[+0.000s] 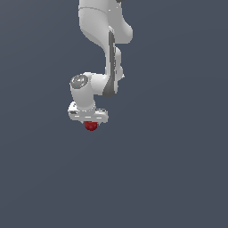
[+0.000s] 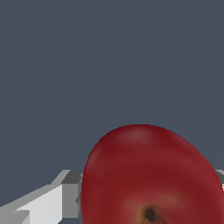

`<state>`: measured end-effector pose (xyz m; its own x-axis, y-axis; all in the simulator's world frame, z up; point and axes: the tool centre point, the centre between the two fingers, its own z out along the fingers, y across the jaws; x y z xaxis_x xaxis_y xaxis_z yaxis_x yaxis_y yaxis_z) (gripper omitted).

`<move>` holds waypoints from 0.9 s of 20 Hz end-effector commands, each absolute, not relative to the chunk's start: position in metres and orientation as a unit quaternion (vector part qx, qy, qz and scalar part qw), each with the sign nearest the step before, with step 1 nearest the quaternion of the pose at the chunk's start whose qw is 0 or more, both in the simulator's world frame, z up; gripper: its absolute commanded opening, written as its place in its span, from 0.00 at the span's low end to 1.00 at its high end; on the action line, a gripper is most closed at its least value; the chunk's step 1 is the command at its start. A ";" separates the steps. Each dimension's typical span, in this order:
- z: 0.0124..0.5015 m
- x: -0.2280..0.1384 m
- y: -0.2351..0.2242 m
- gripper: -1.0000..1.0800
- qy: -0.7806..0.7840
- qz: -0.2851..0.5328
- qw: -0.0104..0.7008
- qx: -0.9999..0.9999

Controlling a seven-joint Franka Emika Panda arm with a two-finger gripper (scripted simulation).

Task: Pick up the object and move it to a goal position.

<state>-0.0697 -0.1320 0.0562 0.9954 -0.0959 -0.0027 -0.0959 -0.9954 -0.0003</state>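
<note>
White and blocky, the hand (image 1: 90,119) hangs from the arm (image 1: 104,53) with the object (image 1: 91,126), a small dark red roundish lump, tucked directly under it. In the wrist view the object (image 2: 151,175) fills the space between pale finger parts, one finger (image 2: 70,192) touching its side, so the hand looks clenched on it. The risk, as a judgement: the lump is smooth and rounded, so a thin grip could let it roll or slip out during a quick move. No goal marker shows. No containers appear; only plain grey-blue background surrounds everything.
</note>
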 end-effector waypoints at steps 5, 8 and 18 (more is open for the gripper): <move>0.069 -0.046 -0.176 0.00 0.048 0.000 0.000 -0.999; 0.073 -0.038 -0.192 0.00 0.048 0.000 0.000 -0.999; 0.078 -0.025 -0.214 0.00 0.048 0.000 0.000 -0.999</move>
<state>-0.0265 -0.2128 0.0768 0.9953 -0.0972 -0.0025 -0.0972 -0.9953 -0.0003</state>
